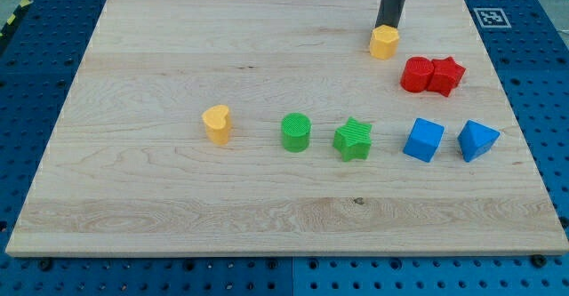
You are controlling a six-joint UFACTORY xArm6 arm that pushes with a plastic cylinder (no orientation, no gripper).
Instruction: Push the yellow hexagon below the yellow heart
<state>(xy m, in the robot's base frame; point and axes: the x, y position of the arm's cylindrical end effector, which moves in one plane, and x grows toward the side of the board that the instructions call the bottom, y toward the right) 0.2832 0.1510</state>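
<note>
The yellow hexagon (383, 43) sits near the view's top, right of centre. My tip (387, 28) stands right behind it, at its upper edge, and seems to touch it. The yellow heart (217, 124) lies far to the view's left and lower, at the left end of a row of blocks.
A green cylinder (296, 132), a green star (353, 140), a blue cube (423, 140) and a blue wedge-like block (476, 140) form a row right of the heart. A red cylinder (416, 74) and a red star (445, 76) touch each other below right of the hexagon. The wooden board (133, 216) lies on a blue perforated table.
</note>
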